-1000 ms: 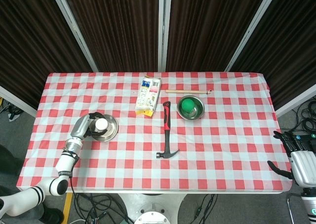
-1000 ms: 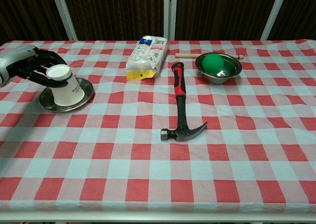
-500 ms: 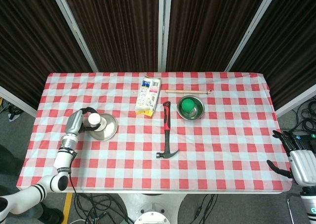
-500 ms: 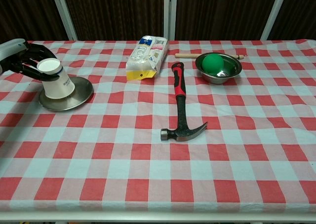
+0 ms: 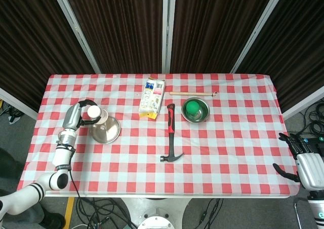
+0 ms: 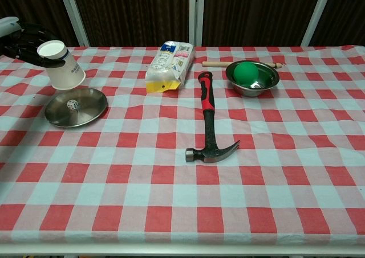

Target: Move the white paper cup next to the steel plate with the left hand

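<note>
White paper cup [image 6: 61,65] held tilted by left hand [image 5: 76,115], lifted clear above steel plate [image 6: 76,106]; still needs setting down on cloth beside plate; right hand [image 5: 299,153] idle w/ fingers apart

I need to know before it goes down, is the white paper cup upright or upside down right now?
Upside down and tilted. The left hand holds the white paper cup in the air above the steel plate, closed base up and wider rim pointing down.
</note>
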You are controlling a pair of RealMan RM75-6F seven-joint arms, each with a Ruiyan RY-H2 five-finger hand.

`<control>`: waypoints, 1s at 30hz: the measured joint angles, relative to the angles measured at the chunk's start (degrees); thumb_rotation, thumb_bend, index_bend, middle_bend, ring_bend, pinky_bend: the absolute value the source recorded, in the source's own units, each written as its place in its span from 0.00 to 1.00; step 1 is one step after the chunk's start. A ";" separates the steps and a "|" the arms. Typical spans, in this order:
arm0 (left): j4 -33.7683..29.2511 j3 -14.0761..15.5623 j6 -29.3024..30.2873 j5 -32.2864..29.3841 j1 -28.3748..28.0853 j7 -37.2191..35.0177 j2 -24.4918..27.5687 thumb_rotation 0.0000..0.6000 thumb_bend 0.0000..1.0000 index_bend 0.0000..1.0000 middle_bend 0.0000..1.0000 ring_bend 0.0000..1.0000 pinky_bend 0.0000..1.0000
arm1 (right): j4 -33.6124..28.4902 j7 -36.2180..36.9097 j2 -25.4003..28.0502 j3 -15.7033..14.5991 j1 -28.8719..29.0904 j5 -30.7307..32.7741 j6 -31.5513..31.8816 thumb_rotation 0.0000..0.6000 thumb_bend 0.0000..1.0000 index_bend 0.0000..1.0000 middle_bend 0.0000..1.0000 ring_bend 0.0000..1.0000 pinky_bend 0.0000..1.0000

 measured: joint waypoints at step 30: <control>-1.96 6.19 15.99 6.92 10.25 4.24 10.95 1.00 0.21 0.11 0.14 0.07 0.08 | 2.18 0.30 -0.20 0.37 -0.25 2.65 -1.59 1.00 0.13 0.12 0.15 0.05 0.20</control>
